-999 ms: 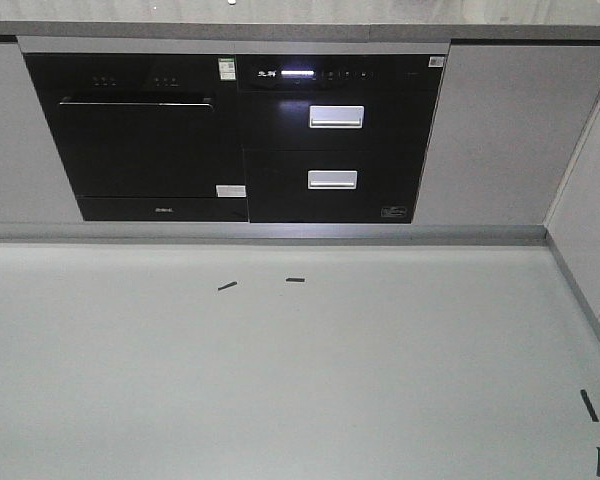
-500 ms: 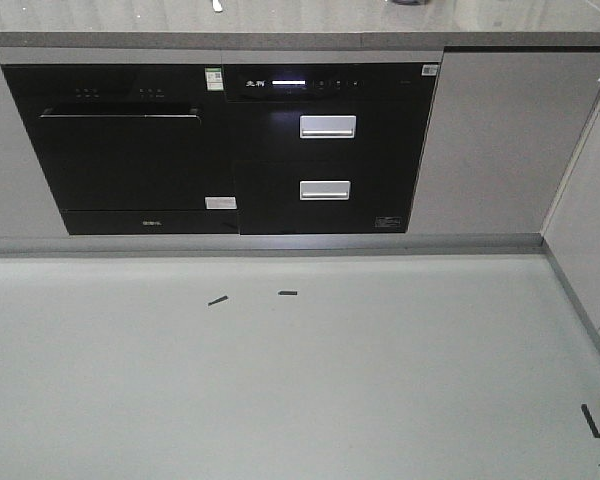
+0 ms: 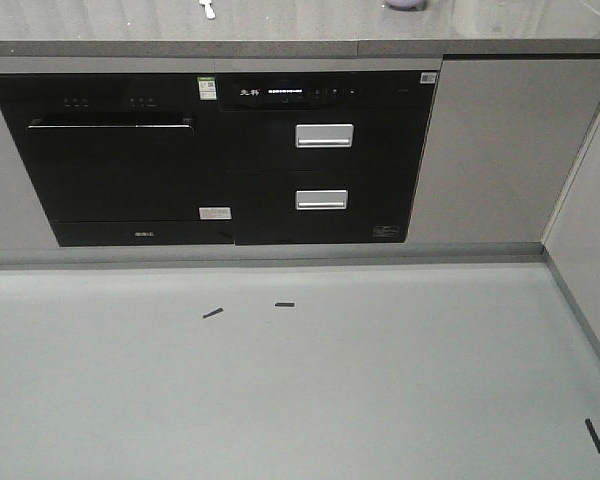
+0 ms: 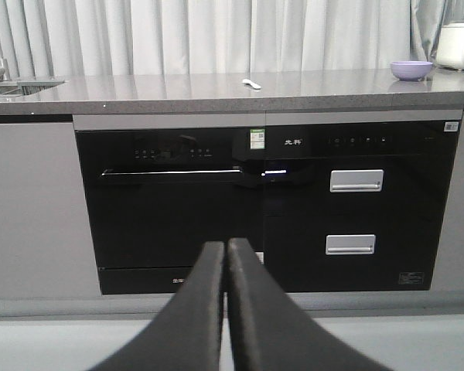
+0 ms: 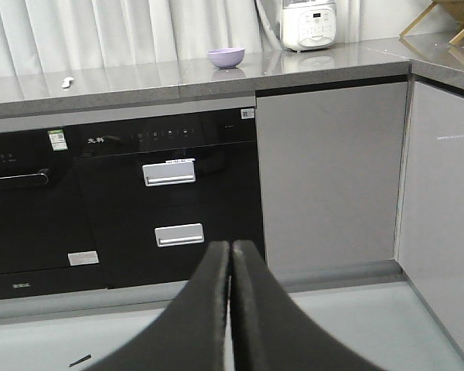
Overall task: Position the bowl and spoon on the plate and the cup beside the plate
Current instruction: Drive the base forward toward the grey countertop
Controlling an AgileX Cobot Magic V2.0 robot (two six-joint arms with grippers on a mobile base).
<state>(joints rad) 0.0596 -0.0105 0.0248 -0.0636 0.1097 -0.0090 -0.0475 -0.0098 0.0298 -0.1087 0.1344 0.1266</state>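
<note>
A lavender bowl [image 4: 411, 70] sits on the grey countertop [image 4: 178, 86] toward the right, also seen as the bowl [image 5: 226, 57] in the right wrist view and the bowl [image 3: 407, 4] cut by the top edge of the front view. A pale spoon [image 4: 251, 83] lies on the counter left of it, seen too as the spoon [image 5: 66, 81] and the spoon [image 3: 208, 9]. The plate and the cup are out of view. My left gripper [image 4: 226, 246] is shut with nothing in it, far from the counter. My right gripper [image 5: 230, 246] is shut and empty too.
Under the counter are a black dishwasher [image 3: 120, 160] and black drawers with silver handles [image 3: 324, 135]. A white appliance [image 5: 308, 23] stands right of the bowl. A sink [image 4: 4, 83] is at the counter's far left. Grey cabinets [image 5: 329, 170] turn a corner on the right. Tape marks [image 3: 213, 313] lie on the floor.
The cabinets have slid down and left in the front view as the base nears the counter. More countertop shows now, with the spoon and the bowl's edge coming into sight.
</note>
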